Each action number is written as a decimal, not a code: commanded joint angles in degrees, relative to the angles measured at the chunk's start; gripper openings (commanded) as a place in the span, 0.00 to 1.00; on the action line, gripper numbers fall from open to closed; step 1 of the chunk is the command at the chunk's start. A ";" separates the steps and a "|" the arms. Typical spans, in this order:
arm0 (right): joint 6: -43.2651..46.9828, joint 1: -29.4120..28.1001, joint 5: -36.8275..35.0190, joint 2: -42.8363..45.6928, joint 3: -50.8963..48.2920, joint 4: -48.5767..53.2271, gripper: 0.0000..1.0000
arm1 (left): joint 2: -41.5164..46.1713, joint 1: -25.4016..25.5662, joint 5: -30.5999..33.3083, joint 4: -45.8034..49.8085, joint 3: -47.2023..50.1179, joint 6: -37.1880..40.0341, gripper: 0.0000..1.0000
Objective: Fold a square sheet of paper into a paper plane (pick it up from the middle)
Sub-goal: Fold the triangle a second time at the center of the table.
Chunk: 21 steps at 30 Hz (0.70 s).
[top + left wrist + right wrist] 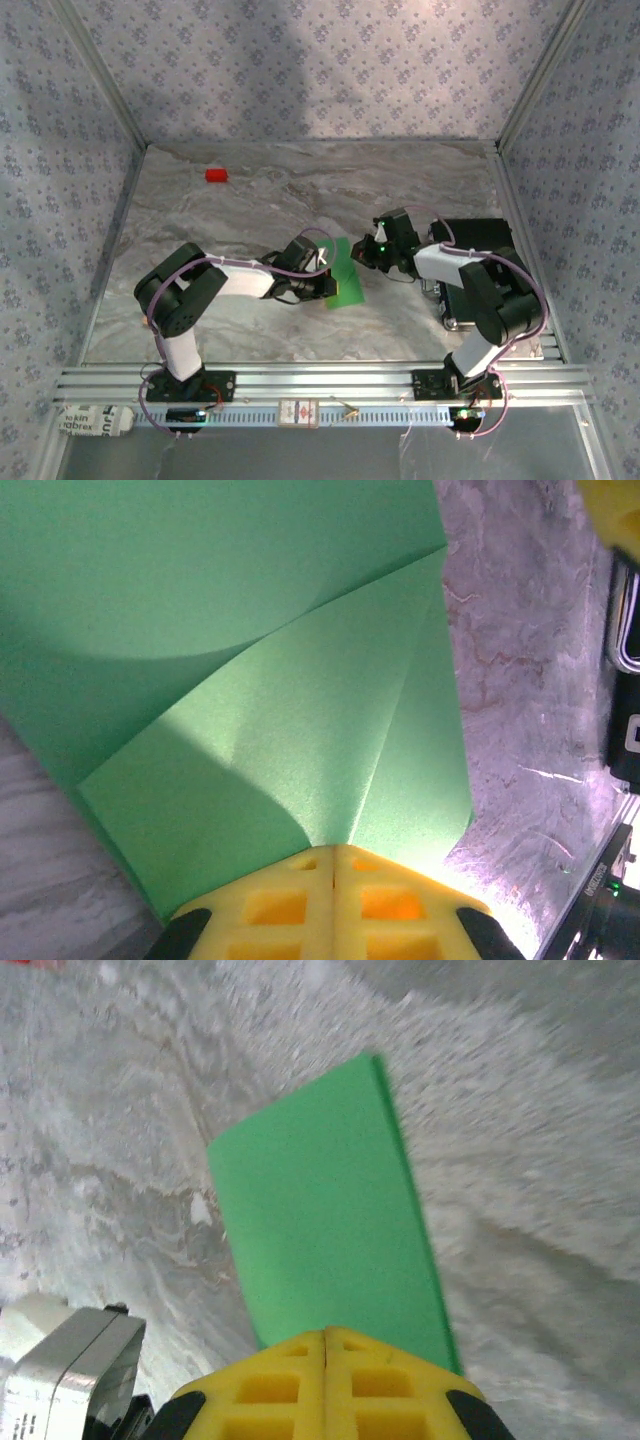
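The square sheet of paper [348, 286] is bright green and folded into a narrow creased shape, lying on the marble table between the two arms. In the left wrist view its folds [300, 710] run down to a point at my left gripper [333, 848], which is shut and pinching it there. From above, the left gripper [327, 268] sits at the paper's left edge. My right gripper [363, 252] is at the paper's upper right. Its jaws [325, 1332] are shut, with the flat green strip [320, 1210] passing behind the tips. No pinch shows there.
A small red block [216, 175] lies at the far left of the table. A black device [482, 245] stands at the right beside the right arm, with a silver box [70, 1360] near it. Patterned walls enclose three sides, and an aluminium rail [320, 378] runs along the front.
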<state>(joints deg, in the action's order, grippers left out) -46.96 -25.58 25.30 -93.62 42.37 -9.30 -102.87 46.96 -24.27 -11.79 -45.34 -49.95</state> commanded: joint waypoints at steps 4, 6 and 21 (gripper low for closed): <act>0.56 -2.27 1.24 -3.49 0.16 1.46 0.00 | -1.31 -0.84 1.24 11.04 1.57 2.73 0.00; -0.21 -2.23 0.14 -3.50 -1.57 0.98 0.00 | -0.94 -1.10 1.26 11.09 1.47 2.76 0.00; -1.90 -2.18 -3.66 -4.27 -6.12 -1.07 0.00 | 3.57 -1.44 -2.59 8.44 -4.62 -0.72 0.06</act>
<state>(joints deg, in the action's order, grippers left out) -48.42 -27.68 25.89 -96.97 37.91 -13.61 -101.12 45.74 -25.76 -4.36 -47.24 -49.43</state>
